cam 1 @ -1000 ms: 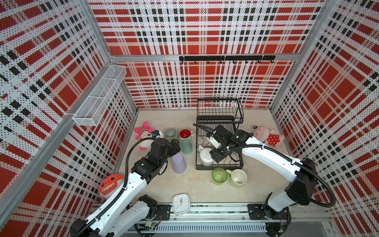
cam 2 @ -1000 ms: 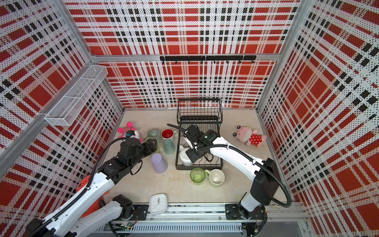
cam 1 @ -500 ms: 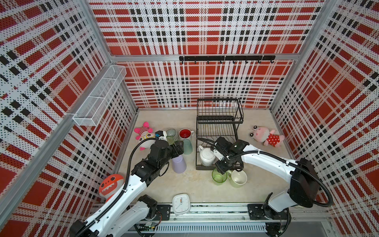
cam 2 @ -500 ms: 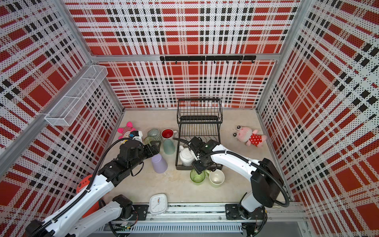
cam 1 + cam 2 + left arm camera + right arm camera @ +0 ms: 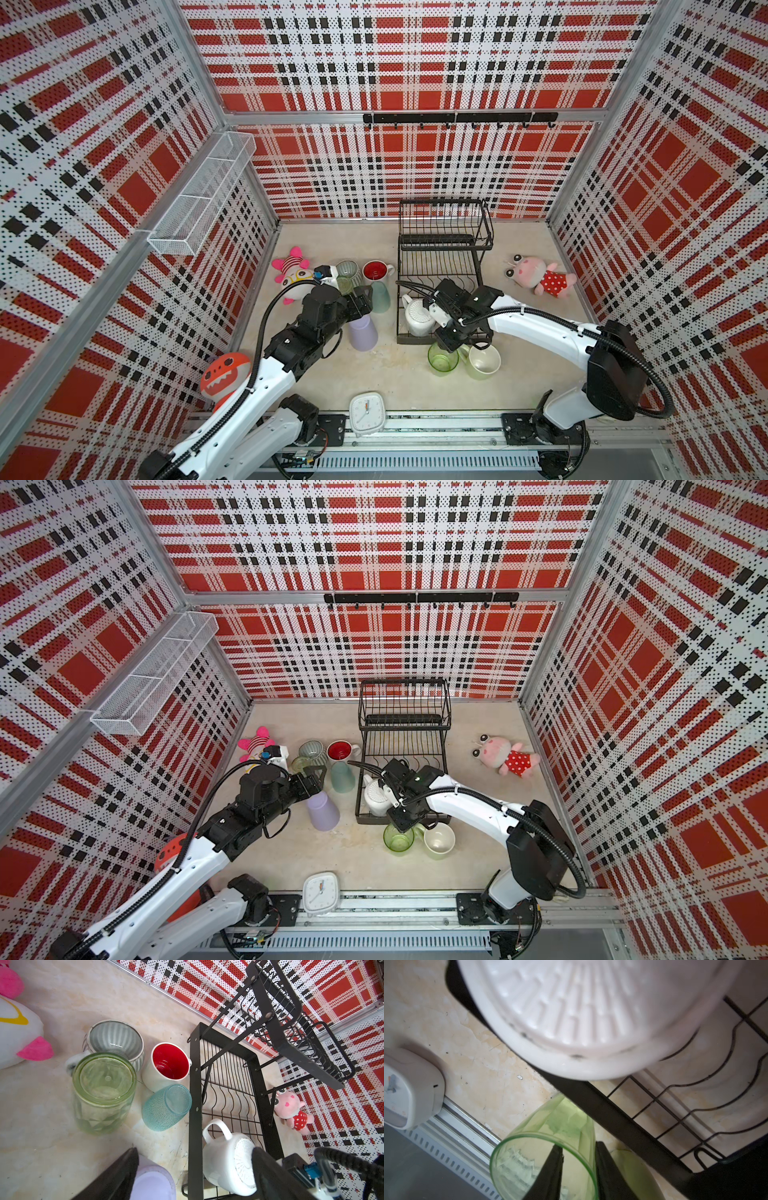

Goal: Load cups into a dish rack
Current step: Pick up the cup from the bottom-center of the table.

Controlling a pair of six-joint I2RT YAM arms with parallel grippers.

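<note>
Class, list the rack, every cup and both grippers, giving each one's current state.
dish rack, upper basket empty, one mug in lower tier
white mug, upside down in the dish rack
green glass, upright
pale-green mug, upright
lavender tumbler, upside down
teal tumbler, upside down
red-inside mug, upright
ribbed mug, upright
second green glass, apparently upside down
left gripper, open
right gripper, astride the green glass's rim, grip unclear
</note>
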